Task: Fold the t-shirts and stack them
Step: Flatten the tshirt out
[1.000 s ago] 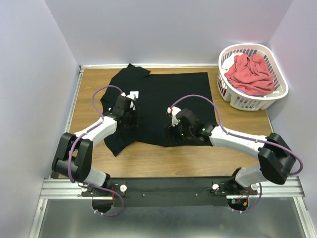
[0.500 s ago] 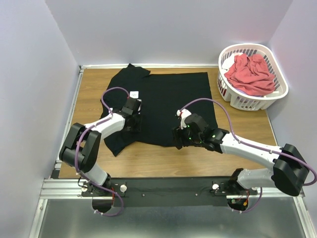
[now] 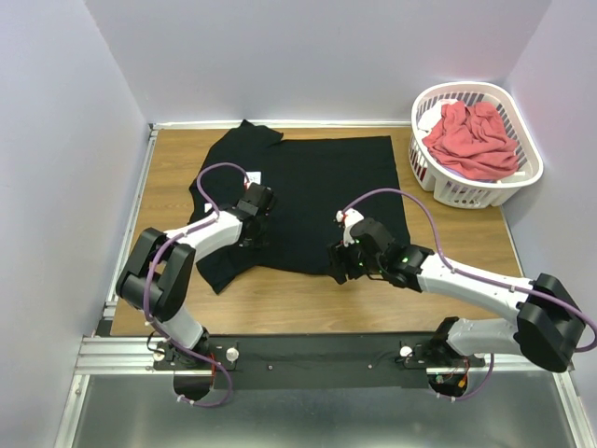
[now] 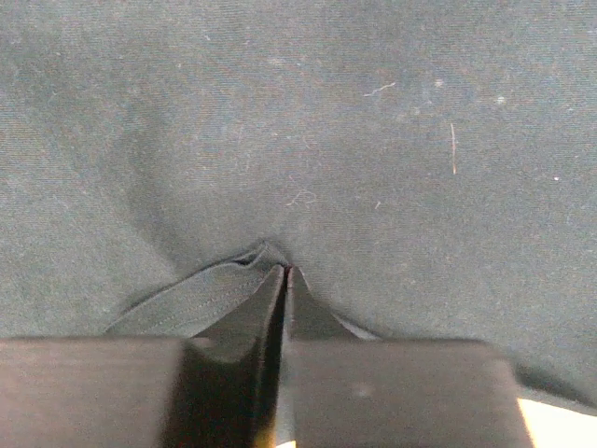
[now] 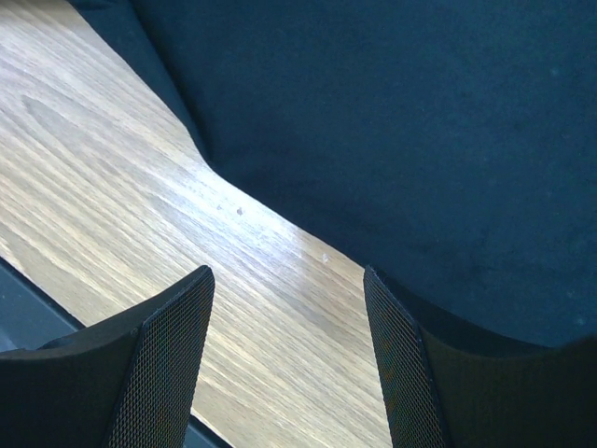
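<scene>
The black t-shirt [image 3: 317, 187] lies spread flat on the wooden table [image 3: 168, 177], its small white neck tag [image 3: 253, 176] at the left. My left gripper [image 3: 254, 220] rests on the shirt's left part, below the tag. In the left wrist view its jaws meet, and this gripper [image 4: 284, 271] is shut on a raised fold of the black cloth [image 4: 298, 140]. My right gripper [image 3: 339, 263] hovers open at the shirt's near hem. In the right wrist view that gripper [image 5: 287, 275] has bare wood [image 5: 140, 187] between its fingers, beside the black cloth [image 5: 420, 121]. A coral-red t-shirt [image 3: 471, 140] lies crumpled in the basket.
A white slotted laundry basket [image 3: 417, 117] stands at the back right corner, against the walls. Walls enclose the table on the left, back and right. A metal rail [image 3: 317, 353] carrying both arm bases runs along the near edge.
The left gripper barely moved across the shirt and shut on a fold of cloth. The right gripper shifted a little to the right and stayed open.
</scene>
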Controlling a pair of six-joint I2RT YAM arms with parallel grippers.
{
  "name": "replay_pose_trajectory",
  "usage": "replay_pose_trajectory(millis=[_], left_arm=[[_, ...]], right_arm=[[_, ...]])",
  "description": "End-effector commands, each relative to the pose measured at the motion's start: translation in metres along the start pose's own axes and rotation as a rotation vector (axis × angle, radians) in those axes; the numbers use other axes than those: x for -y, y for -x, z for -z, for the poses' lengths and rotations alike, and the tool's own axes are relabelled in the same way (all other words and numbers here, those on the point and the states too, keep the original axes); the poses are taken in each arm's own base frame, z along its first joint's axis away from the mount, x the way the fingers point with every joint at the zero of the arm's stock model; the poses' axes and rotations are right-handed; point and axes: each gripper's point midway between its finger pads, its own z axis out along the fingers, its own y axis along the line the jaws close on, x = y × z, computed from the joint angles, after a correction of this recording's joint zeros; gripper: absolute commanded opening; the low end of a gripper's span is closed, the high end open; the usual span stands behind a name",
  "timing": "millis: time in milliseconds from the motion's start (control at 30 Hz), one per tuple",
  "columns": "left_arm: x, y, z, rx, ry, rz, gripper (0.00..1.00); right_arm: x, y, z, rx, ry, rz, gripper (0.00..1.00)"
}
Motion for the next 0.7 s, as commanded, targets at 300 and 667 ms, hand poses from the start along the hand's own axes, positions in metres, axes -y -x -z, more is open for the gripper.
replay_pose_trajectory(millis=[300, 667], left_arm=[[0.029, -0.005, 0.047, 0.040, -0.032, 0.035, 0.00], [0.088, -0.092, 0.089, -0.056, -0.236, 0.101, 0.00]], right_arm=[[0.002, 0.008, 0.008, 0.048, -0.017, -0.009, 0.72], [-0.008, 0.010, 0.011, 0.048, 0.037, 0.000, 0.72]])
